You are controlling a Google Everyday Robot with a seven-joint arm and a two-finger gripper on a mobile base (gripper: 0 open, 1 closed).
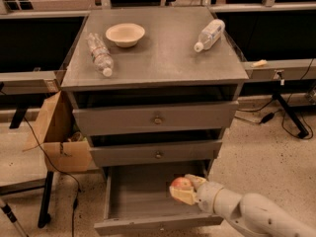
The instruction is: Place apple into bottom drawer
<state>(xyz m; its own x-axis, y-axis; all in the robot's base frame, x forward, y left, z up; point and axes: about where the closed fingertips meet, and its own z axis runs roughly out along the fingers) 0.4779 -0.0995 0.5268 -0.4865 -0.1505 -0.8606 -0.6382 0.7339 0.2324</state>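
Camera view: apple half-hidden in end effector over bottom drawer

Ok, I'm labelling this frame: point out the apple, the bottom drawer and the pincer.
apple (180,183), camera view, its red top.
bottom drawer (143,196), camera view, its bare inner floor.
pincer (186,187), camera view, between fingertips, holding the apple over the drawer's right side.
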